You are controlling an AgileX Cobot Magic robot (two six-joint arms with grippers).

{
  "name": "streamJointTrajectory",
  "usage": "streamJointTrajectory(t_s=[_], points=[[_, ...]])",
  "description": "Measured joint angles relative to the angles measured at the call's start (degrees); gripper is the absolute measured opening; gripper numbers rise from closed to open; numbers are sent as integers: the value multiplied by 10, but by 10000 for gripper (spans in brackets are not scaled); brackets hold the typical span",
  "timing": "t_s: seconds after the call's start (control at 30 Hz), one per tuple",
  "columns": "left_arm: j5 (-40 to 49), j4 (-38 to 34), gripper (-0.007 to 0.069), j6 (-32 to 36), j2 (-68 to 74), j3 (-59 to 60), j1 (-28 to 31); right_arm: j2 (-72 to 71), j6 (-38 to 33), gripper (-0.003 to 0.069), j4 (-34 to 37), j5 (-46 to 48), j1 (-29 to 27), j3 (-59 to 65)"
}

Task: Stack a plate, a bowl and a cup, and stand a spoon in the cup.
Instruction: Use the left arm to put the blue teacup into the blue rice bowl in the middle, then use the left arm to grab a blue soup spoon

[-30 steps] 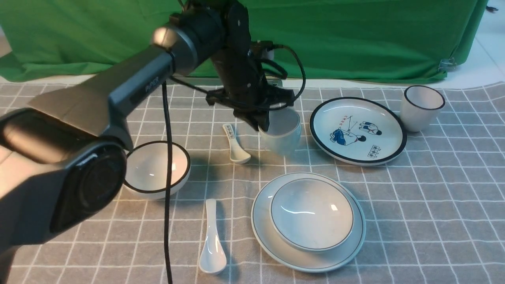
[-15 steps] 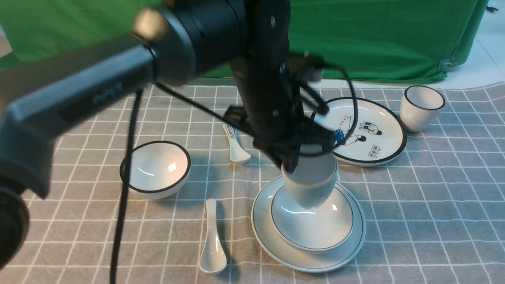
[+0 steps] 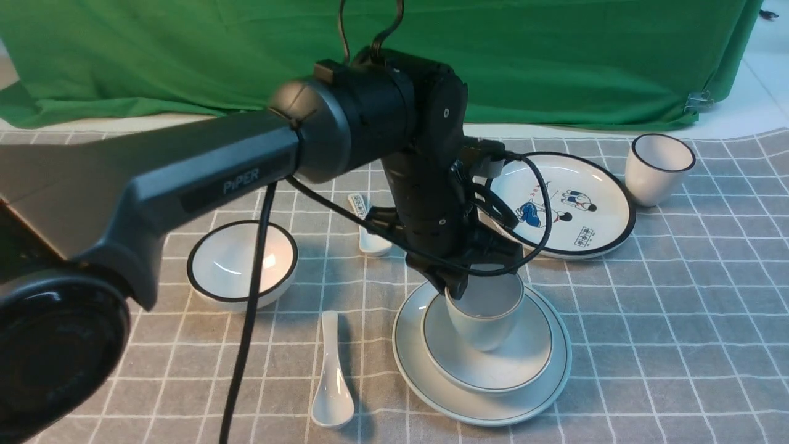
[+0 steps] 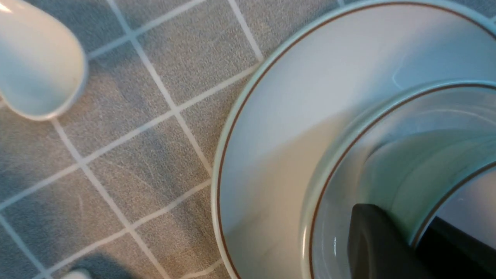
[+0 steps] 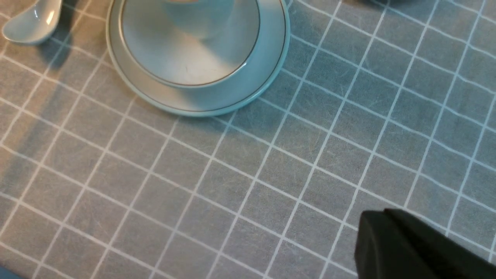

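Observation:
The pale plate point(image 3: 558, 370) lies at the front middle with the shallow bowl point(image 3: 530, 357) on it. My left gripper point(image 3: 459, 285) is shut on the rim of the pale cup point(image 3: 487, 314), one finger inside and one outside. It holds the cup upright inside the bowl, its base at or just above the bowl's floor. The left wrist view shows the cup point(image 4: 410, 166), the bowl point(image 4: 337, 224) and the plate point(image 4: 279, 128). The plain spoon point(image 3: 331, 382) lies left of the plate. My right gripper point(image 5: 381, 215) is shut and empty above bare cloth, away from the stack point(image 5: 232, 93).
A black-rimmed bowl point(image 3: 242, 264) sits at the left. A short printed spoon point(image 3: 368, 228) lies behind the stack. A cartoon plate point(image 3: 560, 203) and a black-rimmed cup point(image 3: 658, 168) stand at the back right. The left arm point(image 3: 259, 166) and its cable cross the left half.
My left gripper carried the cup from the back middle forward and to the right, over the stack, then lowered it into the bowl.

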Motion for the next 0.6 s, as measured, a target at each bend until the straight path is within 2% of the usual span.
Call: streamJointTrajectory(t_s=[0.13,0.17,0.27,0.33,0.4,0.5,0.6], points=[[3,-3,90,0,2,0,0,0,0,20,0,-5,0,0],[3,-3,146,0,2,0,0,0,0,20,0,-7,0,0],[4,-3,206,1,2,-1,0,0,0,20,0,-9,0,0],[42,5,305,1,0,-21,0,0,0,24,0,-11,0,0],[66,23,331,1,-7,-39,0,0,0,24,0,-11,0,0],[74,74,313,-5,-49,-47,0,0,0,27,0,-12,0,0],[75,97,202,-34,-112,-22,14,0,0,32,0,-17,0,0]])
